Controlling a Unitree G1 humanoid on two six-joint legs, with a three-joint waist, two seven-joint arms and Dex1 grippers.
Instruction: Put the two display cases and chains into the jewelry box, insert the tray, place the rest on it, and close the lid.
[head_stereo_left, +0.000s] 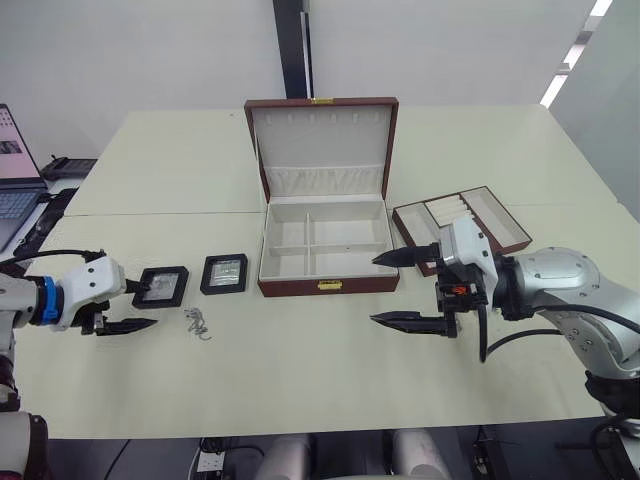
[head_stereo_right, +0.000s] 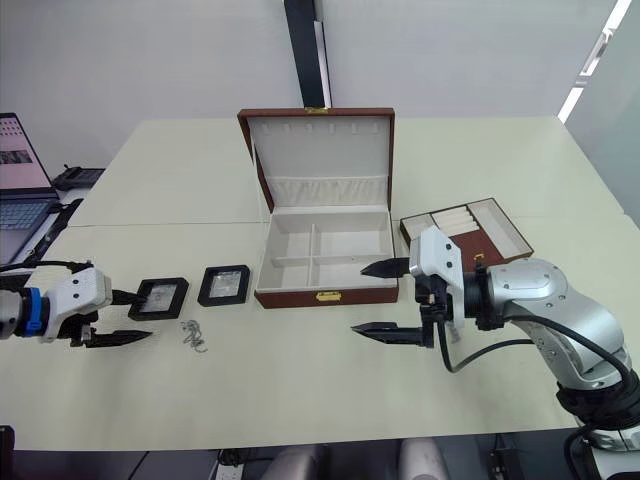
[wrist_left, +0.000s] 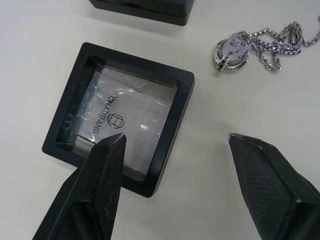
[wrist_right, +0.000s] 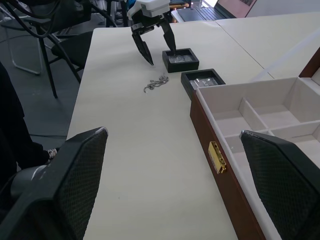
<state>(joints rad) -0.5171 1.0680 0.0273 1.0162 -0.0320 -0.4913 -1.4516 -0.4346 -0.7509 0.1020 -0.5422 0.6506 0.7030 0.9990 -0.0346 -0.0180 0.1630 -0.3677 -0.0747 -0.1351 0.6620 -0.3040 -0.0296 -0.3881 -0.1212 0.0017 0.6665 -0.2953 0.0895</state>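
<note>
At the far left of my head view a laptop (head_stereo_left: 15, 190) sat at the edge of the cream desk (head_stereo_left: 300, 350). My left hand (head_stereo_left: 135, 306) hovered low over the desk with its two black fingers spread apart, one tip over the near edge of the first small square black-framed display case (head_stereo_left: 160, 286) with a clear window, the other tip over bare desk beside it; I could not tell whether the finger touched the frame. The wrist view showed ring shapes and a printed logo under that window. Just right of it lay the second black-framed display case (head_stereo_left: 224, 273), flat on the desk and apart from the first. In front of the two cases, nearer to me, lay a small heap of silvery chains with ring-like loops (head_stereo_left: 197, 323). Right of the cases stood the rectangular reddish-brown jewelry box (head_stereo_left: 325, 250), open, its cream-lined divided compartments holding nothing and its small gold clasp (head_stereo_left: 330, 285) facing me. The hinged reddish-brown lid (head_stereo_left: 322, 148) stood upright behind it, cream inside with a gathered pocket. Right of the box lay the shallow reddish-brown-rimmed tray (head_stereo_left: 470, 220) with cream compartments, resting on the desk. My right hand (head_stereo_left: 398, 289) hung in front of the box's right corner, fingers wide apart and gripping nothing.
</note>
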